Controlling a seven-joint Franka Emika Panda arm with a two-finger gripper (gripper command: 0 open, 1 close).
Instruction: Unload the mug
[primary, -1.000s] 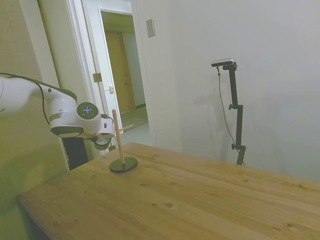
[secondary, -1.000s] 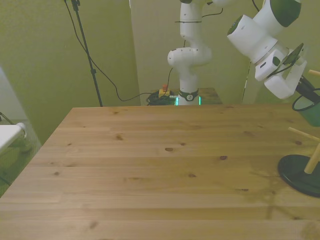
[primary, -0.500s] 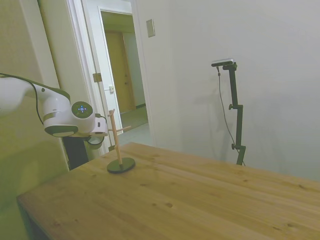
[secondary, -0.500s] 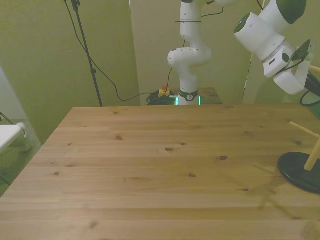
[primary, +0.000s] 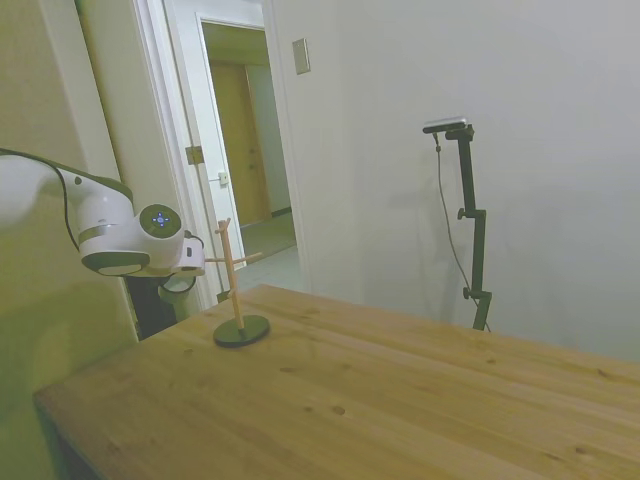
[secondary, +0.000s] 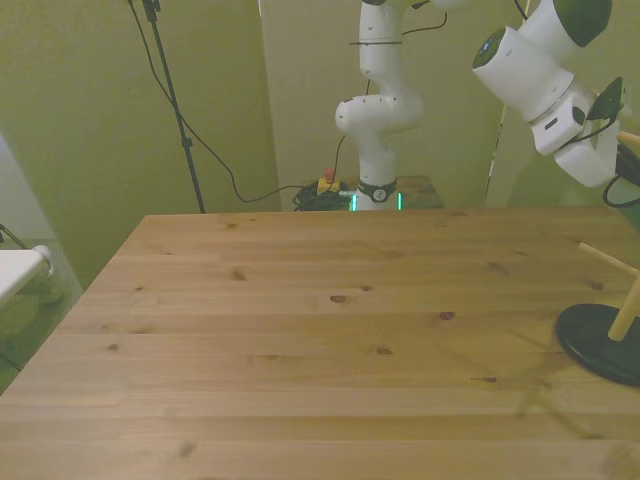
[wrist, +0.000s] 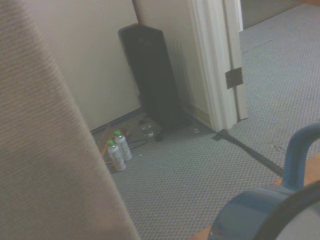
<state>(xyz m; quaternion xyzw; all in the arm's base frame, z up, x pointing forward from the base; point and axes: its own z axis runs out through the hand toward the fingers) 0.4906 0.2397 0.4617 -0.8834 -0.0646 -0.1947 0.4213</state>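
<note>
The mug sat right under the wrist, clear of the peg stand and beyond the table edge on the arm's side; the wrist view showed its blue rim and handle over carpet. In the side view the mug hung below the gripper, beside the stand, not on a peg. Fingers were closed on the mug, judging from how it hung; contact itself was hidden. In the front view the gripper was cut off at the frame edge above the peg stand. Mug looked rigid, light, probably glazed and slippery, breakable if dropped. Best hold: pinch across the rim wall, away from the handle. 2 bottles stood on the floor past the stand.
</note>
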